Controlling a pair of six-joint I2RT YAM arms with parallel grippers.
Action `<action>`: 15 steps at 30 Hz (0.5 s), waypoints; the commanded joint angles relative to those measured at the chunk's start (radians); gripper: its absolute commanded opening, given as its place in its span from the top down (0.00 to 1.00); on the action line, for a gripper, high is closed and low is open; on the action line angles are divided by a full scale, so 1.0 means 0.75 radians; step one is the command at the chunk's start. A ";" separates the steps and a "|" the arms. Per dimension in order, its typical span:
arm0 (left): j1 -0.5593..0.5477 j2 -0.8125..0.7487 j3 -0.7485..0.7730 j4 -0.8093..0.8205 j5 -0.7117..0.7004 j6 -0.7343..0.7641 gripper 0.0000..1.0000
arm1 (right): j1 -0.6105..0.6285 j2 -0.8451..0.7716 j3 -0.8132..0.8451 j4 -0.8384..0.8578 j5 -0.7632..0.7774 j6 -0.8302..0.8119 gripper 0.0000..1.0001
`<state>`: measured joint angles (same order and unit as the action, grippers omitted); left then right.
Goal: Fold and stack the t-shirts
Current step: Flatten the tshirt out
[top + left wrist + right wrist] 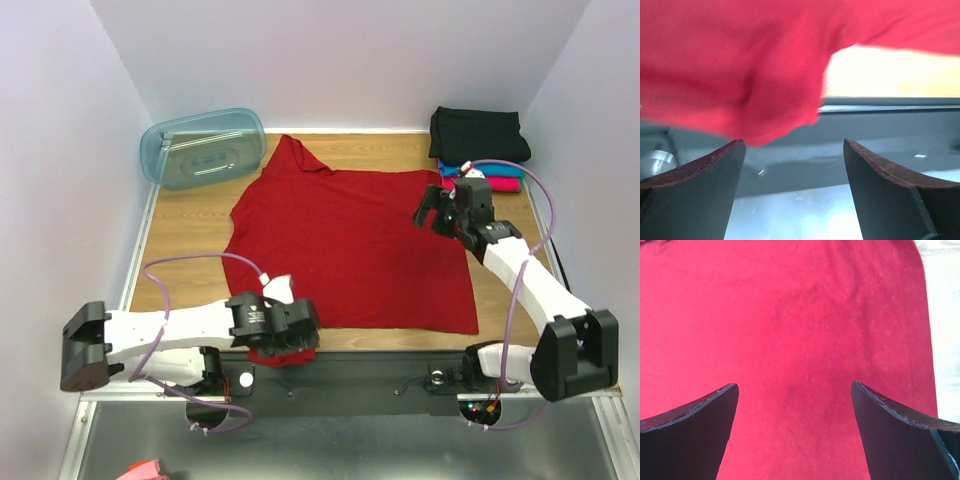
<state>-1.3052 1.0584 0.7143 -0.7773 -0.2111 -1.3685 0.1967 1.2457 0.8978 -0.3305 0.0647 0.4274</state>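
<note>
The deep red t-shirt (pixel 350 245) lies spread flat on the wooden table, with a corner hanging over the front edge. My left gripper (pixel 303 333) is open at that front corner; in the left wrist view (pixel 795 145) the red cloth (pixel 740 65) hangs above the fingertips, not between them. My right gripper (pixel 435 210) is open just above the shirt's far right part; its wrist view (pixel 795 387) shows flat red cloth (pixel 790 315) below. The black t-shirt (pixel 478 133), teal t-shirt (pixel 452 168) and magenta t-shirt (pixel 500 183) sit folded in a stack at the back right.
A translucent pale blue tub (pixel 203 147) lies at the back left corner. White walls close in the table on three sides. A dark rail (pixel 380 375) runs along the front edge. Bare table (pixel 945 340) shows to the right of the shirt's hem.
</note>
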 commanded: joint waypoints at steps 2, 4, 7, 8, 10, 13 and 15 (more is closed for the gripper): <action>-0.127 0.127 0.078 -0.311 -0.021 -0.292 0.11 | -0.007 -0.072 -0.048 -0.005 0.047 0.060 0.00; -0.127 0.139 0.058 -0.293 -0.021 -0.286 0.11 | -0.007 -0.082 -0.080 -0.023 0.039 0.074 0.00; -0.127 0.164 0.011 -0.263 -0.037 -0.294 0.12 | -0.007 -0.127 -0.131 -0.032 0.041 0.111 0.00; -0.125 0.172 0.005 -0.254 -0.056 -0.310 0.12 | -0.009 -0.145 -0.150 -0.044 0.047 0.121 0.00; -0.119 0.164 -0.016 -0.169 -0.080 -0.305 0.14 | -0.007 -0.202 -0.199 -0.056 0.053 0.152 0.00; -0.062 0.143 -0.065 -0.020 -0.081 -0.188 0.18 | -0.007 -0.280 -0.264 -0.073 0.038 0.158 0.00; -0.023 0.160 -0.081 0.056 -0.054 -0.129 0.25 | -0.007 -0.309 -0.285 -0.109 0.057 0.172 0.00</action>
<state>-1.3617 1.1828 0.6811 -0.8230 -0.2218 -1.5257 0.1967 1.0725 0.6991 -0.3901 0.0814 0.5217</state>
